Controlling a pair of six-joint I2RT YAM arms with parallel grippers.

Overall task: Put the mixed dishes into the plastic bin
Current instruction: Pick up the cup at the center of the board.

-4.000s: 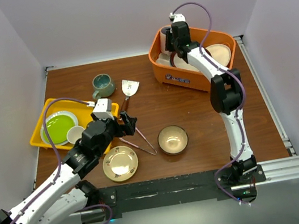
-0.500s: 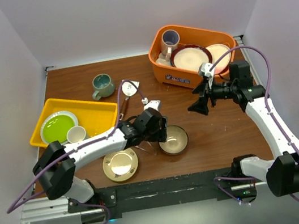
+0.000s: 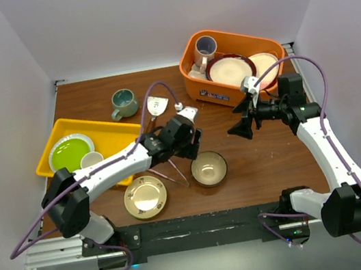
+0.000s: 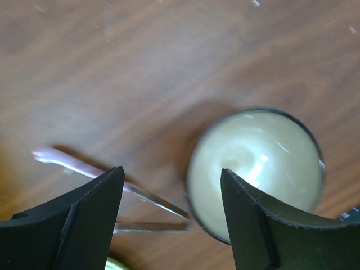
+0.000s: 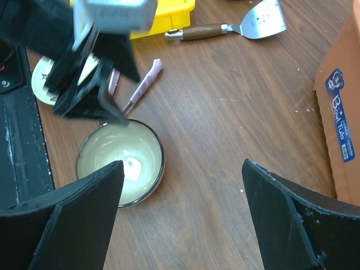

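Note:
The bronze bowl sits upright on the table with nothing touching it. My left gripper hovers open just beyond the bowl's far-left rim, holding nothing. My right gripper hangs open and empty over bare wood between the bowl and the plastic bin. In the bin are a lavender mug, a brown-rimmed plate and a cream plate. Still out are a teal mug, a small cream plate, a lime-green plate and a small cup.
The green plate and cup lie in a yellow tray at the left. A metal spatula lies behind the left gripper. Thin pink tongs lie left of the bowl. White walls close in three sides.
The left gripper has come down and across toward the bowl, its jaws a little narrower. The right arm, at the bin four seconds ago, now holds still mid-table.

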